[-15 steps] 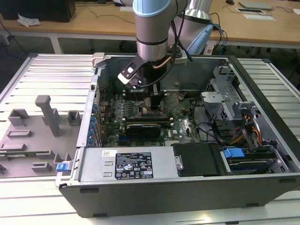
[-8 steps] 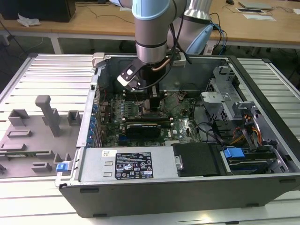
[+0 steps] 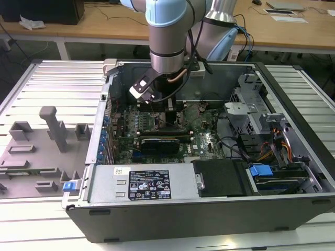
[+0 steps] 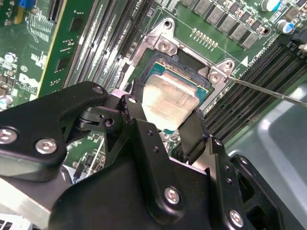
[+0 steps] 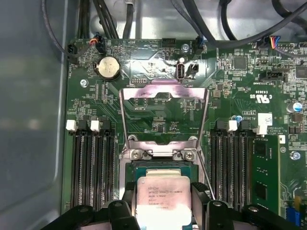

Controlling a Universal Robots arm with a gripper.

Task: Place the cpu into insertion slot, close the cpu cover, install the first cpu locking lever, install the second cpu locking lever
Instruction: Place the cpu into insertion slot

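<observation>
cpu (image 5: 162, 201) pinched at opposite edges between closed-in fingers (image 5: 199, 193), over insertion slot (image 4: 185, 58), cpu cover (image 5: 163, 91) swung open

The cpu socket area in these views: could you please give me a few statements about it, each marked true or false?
1. The cpu cover is swung open, clear of the insertion slot. True.
2. The cpu lies on the grey tray outside the case. False: it is at the insertion slot, between the fingers of the gripper.
3. The gripper's fingers stand on opposite sides of the cpu, against its edges. True.
4. The coin battery holder is empty. False: a round silver coin battery sits in it, on the far side of the open cpu cover from the insertion slot.
</observation>
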